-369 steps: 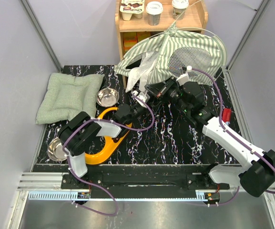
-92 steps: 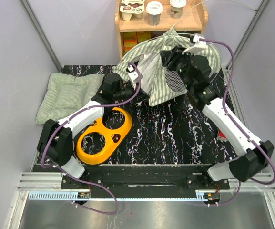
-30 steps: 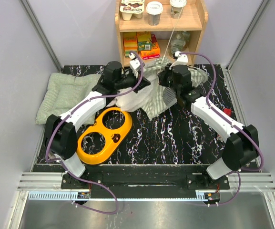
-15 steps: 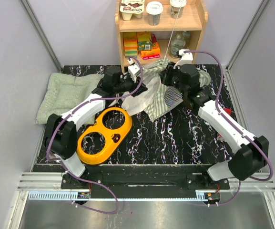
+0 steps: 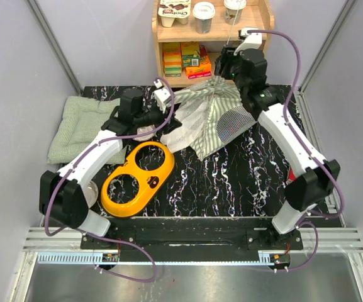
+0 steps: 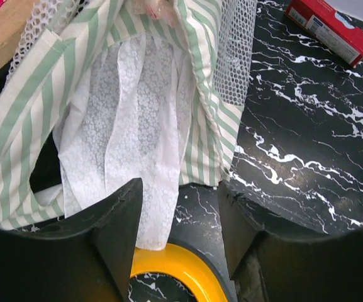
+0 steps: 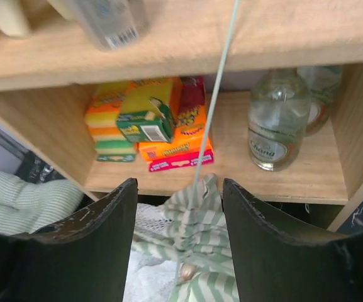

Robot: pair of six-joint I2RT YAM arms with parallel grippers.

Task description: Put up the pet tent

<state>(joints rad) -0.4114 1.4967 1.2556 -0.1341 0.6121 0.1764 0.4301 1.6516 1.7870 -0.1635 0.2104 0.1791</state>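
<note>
The tent (image 5: 209, 116) lies crumpled, a slack heap of green-striped cloth and white mesh. It sits on the marble-patterned table (image 5: 231, 182) toward 12 o'clock, right in front of the wooden shelf (image 5: 260, 28).

The left gripper (image 5: 173, 123) sits at the heap's 9 o'clock edge with its fingers spread and nothing between them. From its wrist camera, the striped folds and a lacy white panel of the tent (image 6: 143, 113) spread out just ahead of the tips, at 12 o'clock (the lace trails down toward the gap but is not pinched). The yellow bowl holder (image 5: 137, 182) lies at 7 o'clock from the tent, its rim just under that gripper.

The right gripper (image 5: 226, 63) hangs above the tent's far end, at about 12 o'clock from the heap, jaws wide apart too. A thin white pole (image 7: 216, 94) rises from the bunched peak of the cloth (image 7: 194, 245) and passes up through the gap without either finger touching it. The green cushion (image 5: 87, 126) lies well apart at 9 o'clock.
</note>
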